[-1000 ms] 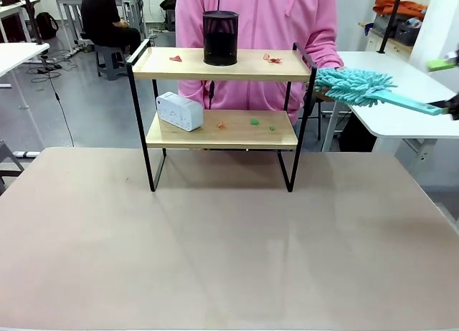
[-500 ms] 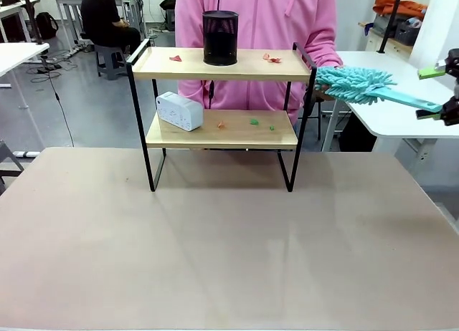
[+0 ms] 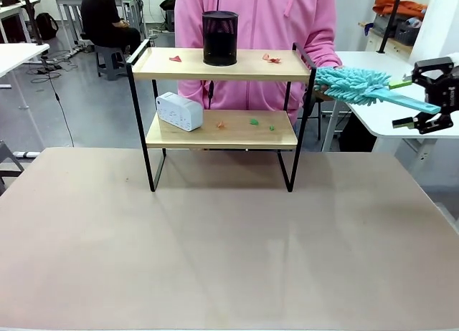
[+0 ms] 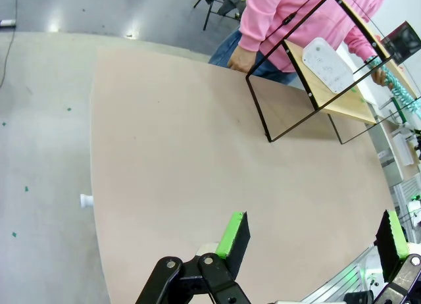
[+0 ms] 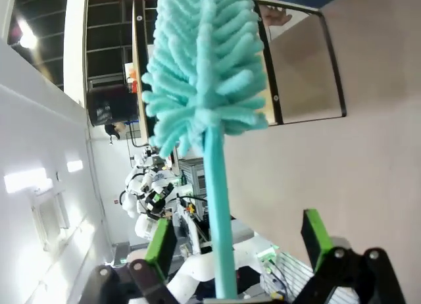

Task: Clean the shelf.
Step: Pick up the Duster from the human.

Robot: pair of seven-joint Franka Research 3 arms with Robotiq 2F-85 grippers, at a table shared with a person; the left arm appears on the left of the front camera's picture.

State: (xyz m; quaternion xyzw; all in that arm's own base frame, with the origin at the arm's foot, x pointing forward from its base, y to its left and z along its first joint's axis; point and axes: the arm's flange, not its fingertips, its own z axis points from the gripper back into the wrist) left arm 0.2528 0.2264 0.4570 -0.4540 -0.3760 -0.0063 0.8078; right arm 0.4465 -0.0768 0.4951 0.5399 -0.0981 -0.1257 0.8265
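Holds right claw [image 3: 400, 102] wide open astride the teal duster [image 3: 355, 85] handle, right of the shelf [image 3: 222, 64] at the table's [image 3: 229, 245] far middle, left claw [image 4: 312, 228] agape, empty.

Front cam: fixed on robot's side, looks down at a slant across the table [image 3: 229, 238], shelf [image 3: 237, 64] mid-range at 12 o'clock. Left wrist cam: high, tilted down at the table, rolled; shelf far off at 2 o'clock. Right wrist cam: rolled sideways, close on the duster [image 5: 204, 74], shelf behind it at 12 o'clock. All three share the shelf; front and right wrist share the duster.
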